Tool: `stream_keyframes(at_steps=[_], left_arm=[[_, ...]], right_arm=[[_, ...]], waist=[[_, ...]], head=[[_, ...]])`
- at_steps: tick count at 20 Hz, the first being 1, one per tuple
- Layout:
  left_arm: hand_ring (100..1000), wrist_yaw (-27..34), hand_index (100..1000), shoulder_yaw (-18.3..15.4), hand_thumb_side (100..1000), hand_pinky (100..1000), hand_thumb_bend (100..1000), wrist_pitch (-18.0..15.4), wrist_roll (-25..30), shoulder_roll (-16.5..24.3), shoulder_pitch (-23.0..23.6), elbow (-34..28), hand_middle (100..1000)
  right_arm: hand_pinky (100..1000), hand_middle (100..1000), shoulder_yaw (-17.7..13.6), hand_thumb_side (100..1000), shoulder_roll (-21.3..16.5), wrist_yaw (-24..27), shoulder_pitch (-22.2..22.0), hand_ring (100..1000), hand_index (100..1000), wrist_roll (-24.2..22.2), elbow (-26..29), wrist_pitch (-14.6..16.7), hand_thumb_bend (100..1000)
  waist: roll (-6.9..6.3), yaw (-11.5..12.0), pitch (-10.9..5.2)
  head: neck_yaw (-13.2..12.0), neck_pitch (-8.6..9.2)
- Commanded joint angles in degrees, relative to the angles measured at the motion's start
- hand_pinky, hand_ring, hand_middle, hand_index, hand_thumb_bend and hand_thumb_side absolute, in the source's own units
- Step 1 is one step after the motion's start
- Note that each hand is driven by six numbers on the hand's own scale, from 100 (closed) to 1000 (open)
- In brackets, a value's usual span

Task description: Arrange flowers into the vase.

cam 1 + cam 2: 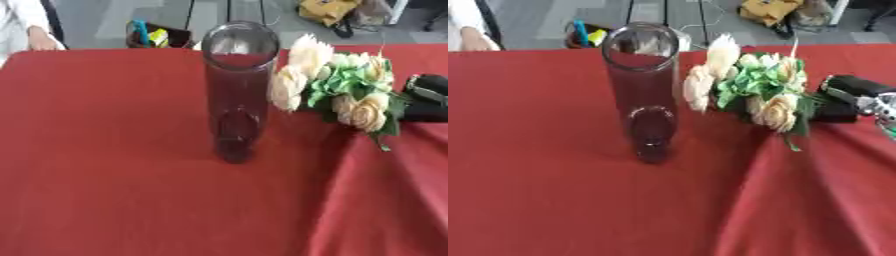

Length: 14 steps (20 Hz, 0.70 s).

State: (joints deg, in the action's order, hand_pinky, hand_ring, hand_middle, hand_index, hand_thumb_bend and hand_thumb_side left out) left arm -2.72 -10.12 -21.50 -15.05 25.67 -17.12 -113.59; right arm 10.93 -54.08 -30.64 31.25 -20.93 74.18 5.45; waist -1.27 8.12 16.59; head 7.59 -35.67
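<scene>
One hand: only your right hand (852, 97) shows, coming in from the right edge at mid height, black with a silver joint.
Right hand state: fingers curled round the stem end of the flowers (750, 85), gripping the bunch.
Left hand: shows in neither view.
Flowers: cream blooms with green leaves, upper right of centre; heads point left toward the vase, stems run right into your hand.
Flower height: you cannot tell whether the bunch rests on the cloth or hangs just above it.
Vase (236, 90): tall clear glass cylinder, upright, centre of frame, mouth open to the camera, nothing visible inside.
Gap: the leftmost bloom sits just beside the vase wall; contact cannot be told.
Table (105, 175): red cloth, creased below the flowers.
Far edge: small box of coloured items (156, 35), upper left, beyond the table.
</scene>
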Motion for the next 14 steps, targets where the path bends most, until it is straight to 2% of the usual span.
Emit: stream_keyframes(at_steps=[1,7,9,10,14], left_arm=[[869,-0.2,963,-0.5,969,723,100,0.0,0.2,1.8,-0.3,-1.0,860],[868,-0.2,964,-0.5,970,721,100,0.1,0.5,1.8,-0.3,-1.0,860],[869,-0.2,964,-0.5,971,721,100,0.1,0.5,1.8,-0.2,-1.0,860],[869,-0.2,964,-0.4,972,721,100,0.1,0.6,1.8,-0.2,-1.0,860],[869,-0.3,964,-0.4,972,721,100,0.2,0.9,1.9,-0.3,-1.0,859]], right_arm=[[241,100,-1.2,981,-2.9,0.8,0.8,100,100,0.0,1.8,-0.5,100],[194,100,-2.2,938,-3.2,2.7,0.9,100,100,1.6,3.5,-1.2,100],[202,100,-2.2,956,-3.4,3.0,0.8,100,100,2.2,4.0,-1.6,100],[223,100,-2.1,962,-3.5,2.8,0.7,100,127,2.2,4.1,-1.7,100],[241,100,-2.0,973,-3.6,2.7,0.7,100,162,0.2,4.2,-1.7,100]], waist=[[0.19,0.0,-1.43],[0.18,-0.4,-1.69],[0.20,-0.4,-1.72],[0.21,-0.4,-1.72],[0.26,-0.3,-1.75]], head=[[-0.2,0.26],[-0.4,0.27],[-0.4,0.22],[-0.4,0.18],[-0.5,0.11]])
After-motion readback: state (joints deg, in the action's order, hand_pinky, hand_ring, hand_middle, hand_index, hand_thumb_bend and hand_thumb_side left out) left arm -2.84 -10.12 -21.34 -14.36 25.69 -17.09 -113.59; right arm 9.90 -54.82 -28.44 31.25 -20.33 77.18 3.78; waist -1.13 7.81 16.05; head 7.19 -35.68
